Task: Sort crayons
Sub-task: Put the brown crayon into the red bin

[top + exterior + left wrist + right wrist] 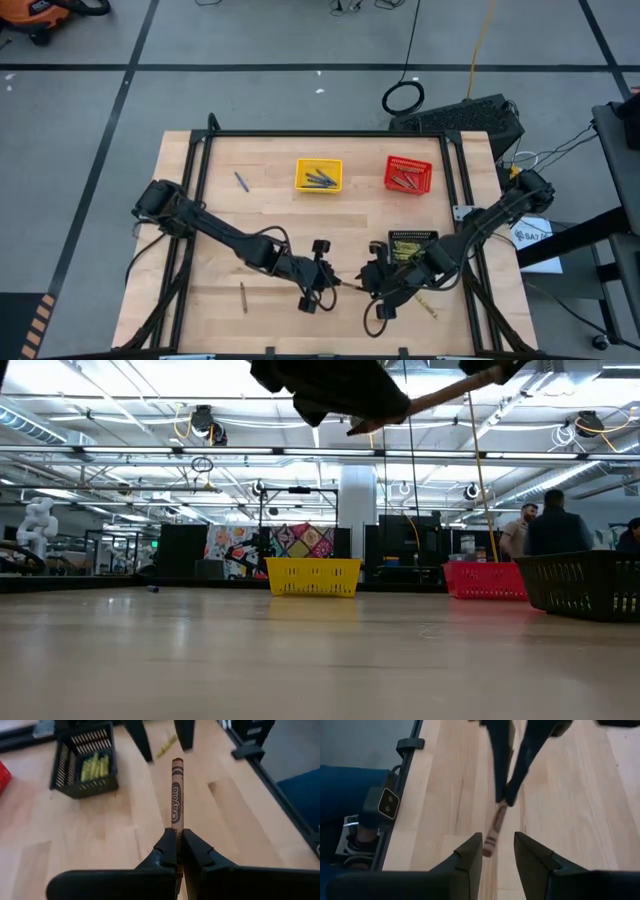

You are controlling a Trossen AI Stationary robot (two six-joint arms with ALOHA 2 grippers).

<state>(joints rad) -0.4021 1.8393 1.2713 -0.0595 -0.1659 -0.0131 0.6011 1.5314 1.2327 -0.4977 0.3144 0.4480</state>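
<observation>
My left gripper [176,851] clamps a brown crayon [176,790] by its end; my right gripper [497,851] stands open, empty. Align before closing; release afterwards.

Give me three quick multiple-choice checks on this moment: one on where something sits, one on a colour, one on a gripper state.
1. Where is the black basket?
A. beside the right arm, at the table's right
B. between the yellow and red baskets
C. at the table's left edge

2. What colour is the crayon in the left gripper?
A. blue-grey
B. brown
C. yellow

3. How does the right gripper stand?
A. shut on a crayon
B. open, with the crayon's free end before its fingers
C. shut, holding nothing

Answers:
1 A, the high view shows it by the right arm.
2 B, the left wrist view shows a brown wrapper.
3 B, the right wrist view shows its fingers apart.
</observation>
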